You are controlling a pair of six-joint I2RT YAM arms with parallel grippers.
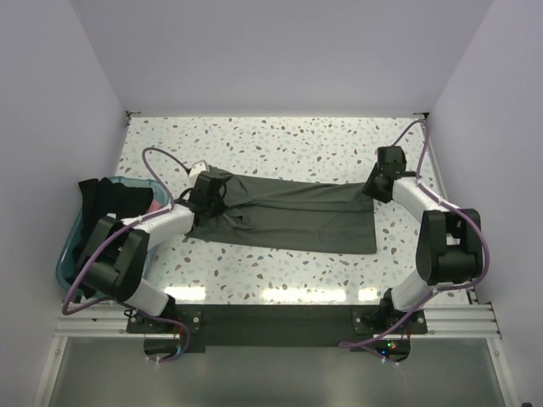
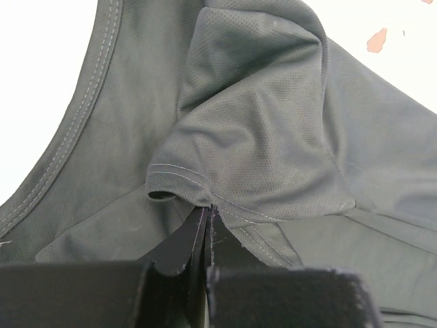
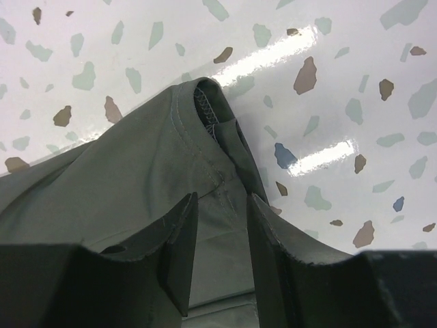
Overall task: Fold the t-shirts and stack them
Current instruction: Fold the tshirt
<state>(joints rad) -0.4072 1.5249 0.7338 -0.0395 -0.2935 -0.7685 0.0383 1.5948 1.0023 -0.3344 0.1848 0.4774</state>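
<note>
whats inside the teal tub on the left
A black shirt is draped over the teal tub's rim, with a bit of pink cloth showing beside it. The left arm and the black shirt cover the rest, so anything deeper cannot be seen.

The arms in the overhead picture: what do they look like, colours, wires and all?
Both the left arm and the right arm are built of chunky black joint blocks linked by white shells. A loose purple cable loops along each. Each base sits on a dark plate bolted to silver rails. Each end effector has two flat black fingers.
</note>
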